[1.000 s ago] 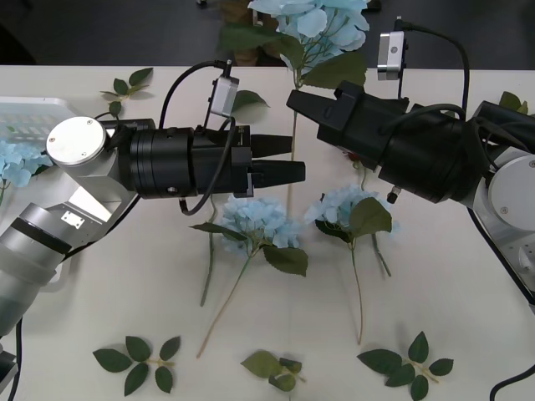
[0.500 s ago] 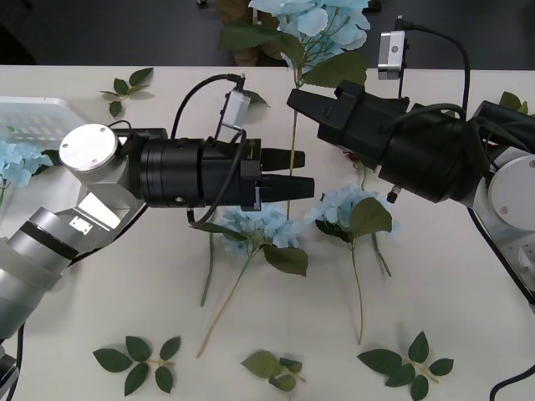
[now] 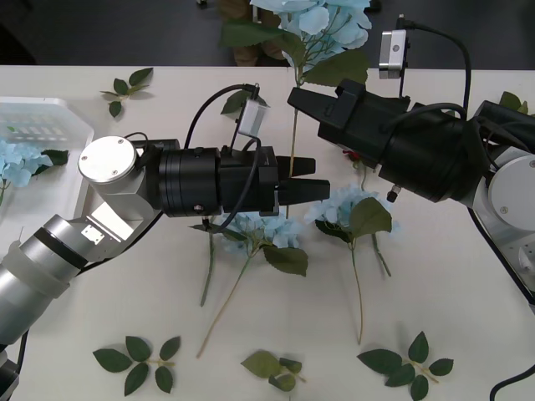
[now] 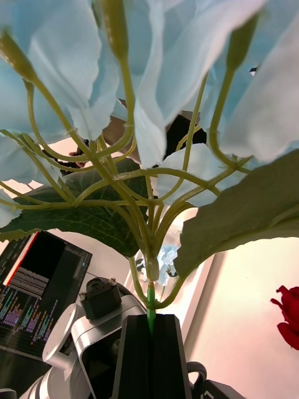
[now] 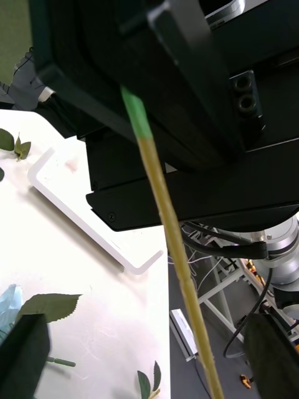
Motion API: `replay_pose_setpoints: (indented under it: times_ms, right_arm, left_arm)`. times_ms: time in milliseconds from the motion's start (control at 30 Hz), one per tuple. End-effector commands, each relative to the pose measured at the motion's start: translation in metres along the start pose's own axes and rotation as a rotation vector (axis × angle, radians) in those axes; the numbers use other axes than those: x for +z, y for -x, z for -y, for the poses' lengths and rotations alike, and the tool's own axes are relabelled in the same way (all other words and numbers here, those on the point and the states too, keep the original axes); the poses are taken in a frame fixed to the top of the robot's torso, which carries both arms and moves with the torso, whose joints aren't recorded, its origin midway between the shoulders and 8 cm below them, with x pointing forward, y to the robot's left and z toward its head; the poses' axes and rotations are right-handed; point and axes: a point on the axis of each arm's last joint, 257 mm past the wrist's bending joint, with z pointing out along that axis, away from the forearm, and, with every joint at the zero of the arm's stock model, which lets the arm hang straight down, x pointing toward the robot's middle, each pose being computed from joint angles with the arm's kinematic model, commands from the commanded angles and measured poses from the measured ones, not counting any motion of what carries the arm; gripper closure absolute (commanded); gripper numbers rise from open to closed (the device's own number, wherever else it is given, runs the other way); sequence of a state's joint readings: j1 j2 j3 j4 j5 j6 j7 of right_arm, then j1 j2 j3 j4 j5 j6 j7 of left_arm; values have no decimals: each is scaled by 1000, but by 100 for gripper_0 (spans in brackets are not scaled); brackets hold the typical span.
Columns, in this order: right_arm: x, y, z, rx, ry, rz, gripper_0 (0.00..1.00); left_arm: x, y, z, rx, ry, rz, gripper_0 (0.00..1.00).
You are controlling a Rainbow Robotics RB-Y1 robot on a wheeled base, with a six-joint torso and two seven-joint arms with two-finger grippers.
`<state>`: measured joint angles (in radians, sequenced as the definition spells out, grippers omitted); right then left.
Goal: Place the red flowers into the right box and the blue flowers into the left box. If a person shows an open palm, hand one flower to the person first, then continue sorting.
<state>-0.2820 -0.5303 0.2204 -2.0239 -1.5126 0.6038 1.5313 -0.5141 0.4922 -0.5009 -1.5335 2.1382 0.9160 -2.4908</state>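
My right gripper [image 3: 298, 98] is shut on the stem of a blue flower [image 3: 311, 20], which it holds up with the head uppermost. In the right wrist view the shut fingers [image 4: 152, 349] clamp the green stem under the pale blue petals [image 4: 168, 81]. That stem [image 3: 291, 146] hangs down between the open fingers of my left gripper [image 3: 309, 178], and in the left wrist view the stem [image 5: 168, 218] runs between them too. Two more blue flowers [image 3: 255, 224] [image 3: 347, 209] lie on the table. A red flower [image 4: 289, 315] peeks out beside the right arm. The left box [image 3: 46, 107] holds a blue flower [image 3: 15, 160].
Loose green leaf sprigs lie at the table's front [image 3: 138, 363] [image 3: 276, 368] [image 3: 410, 363] and back left [image 3: 125, 88]. A white box rim [image 5: 87, 215] shows under the left arm. The table's far edge runs just behind the raised flower.
My left gripper has moved right, and its open fingers now straddle the hanging stem. The right arm and its flower have stayed in place.
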Motion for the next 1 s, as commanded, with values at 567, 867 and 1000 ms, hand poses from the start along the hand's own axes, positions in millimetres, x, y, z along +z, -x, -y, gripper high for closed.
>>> replay_pose_setpoints:
  times_ms: [567, 867, 1000]
  right_arm:
    - [8, 11, -32, -9, 67, 26, 83]
    - [-6, 14, -14, -65, 11, -7, 29]
    - [-31, 16, 9, -90, -59, -59, 29]
  left_arm:
    - [13, 27, 26, 130, -52, 26, 100]
    - [12, 26, 25, 127, -52, 28, 100]
    - [12, 26, 25, 128, -51, 28, 100]
